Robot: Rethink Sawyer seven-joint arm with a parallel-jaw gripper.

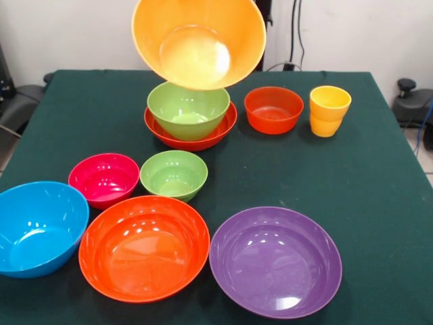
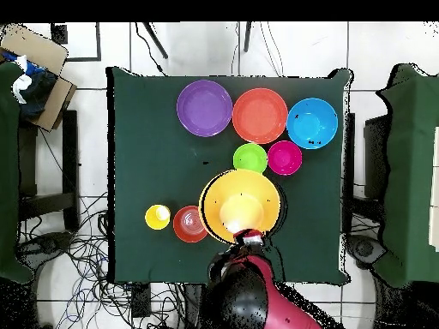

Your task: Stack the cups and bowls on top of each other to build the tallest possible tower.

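A large orange bowl [image 1: 199, 40] hangs tilted in the air, its inside facing the front camera. Directly below it a lime green bowl [image 1: 188, 108] sits nested in a wide red-orange bowl [image 1: 203, 142]. In the overhead view my gripper [image 2: 248, 233] is shut on the near rim of the large orange bowl [image 2: 240, 206], which covers the two nested bowls. The front view hides the gripper behind the bowl. A yellow-orange cup [image 1: 329, 110] stands upright at the right of the stack, seen from above as the cup [image 2: 157, 217].
A small red-orange bowl [image 1: 273, 109] sits between stack and cup. Loose on the green cloth are a small green bowl [image 1: 174, 175], a magenta bowl [image 1: 104, 179], a blue bowl [image 1: 37, 227], a wide orange-red bowl [image 1: 144, 247] and a purple bowl [image 1: 275, 261].
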